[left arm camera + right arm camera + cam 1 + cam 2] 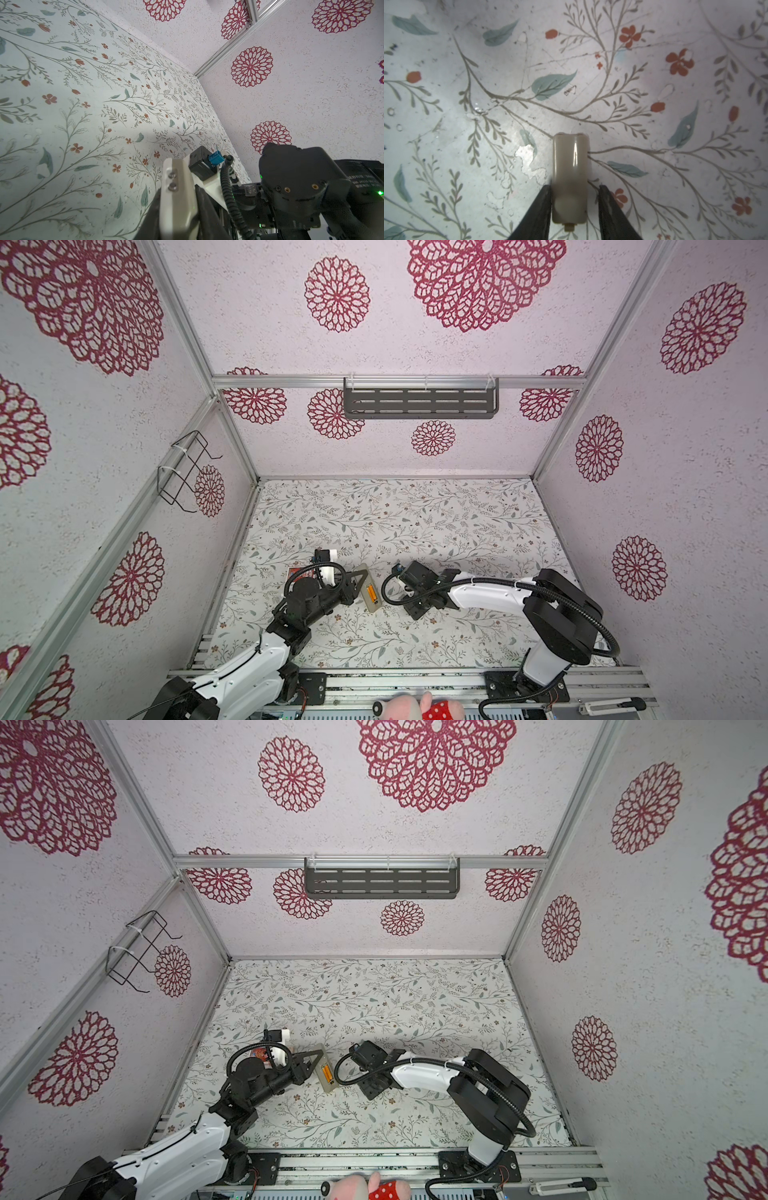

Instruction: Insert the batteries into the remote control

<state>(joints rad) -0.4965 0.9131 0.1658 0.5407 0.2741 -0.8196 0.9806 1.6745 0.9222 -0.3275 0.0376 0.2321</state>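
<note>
Right tool point(574, 187) points down at the flowered tabletop point(467, 62). Its two dark fingers point(539, 212) stand narrowly apart on either side of a small beige-grey plate point(570, 176) with a tab at one end, which I take to be the battery cover. One finger touches the plate's edge and a thin gap shows at the other, so I judge the grip not yet made. The plate's long axis runs straight along the tool's reach, so the fingers would close across its short width.

Left tool point(176, 197) is clamped on one end of the remote control point(368, 587). In both top views the remote lies back upward, its long axis slanting from far left to near right. An orange battery point(371, 594) shows in its open bay; I cannot tell whether a second lies beside it.

The plate sits to the right of the remote, near it but apart, hidden in the top views under the right wrist. My right arm is the nearer one. I judge the coming move to be lifting the plate, carrying it leftward to the remote, and turning it to match that slant.
</note>
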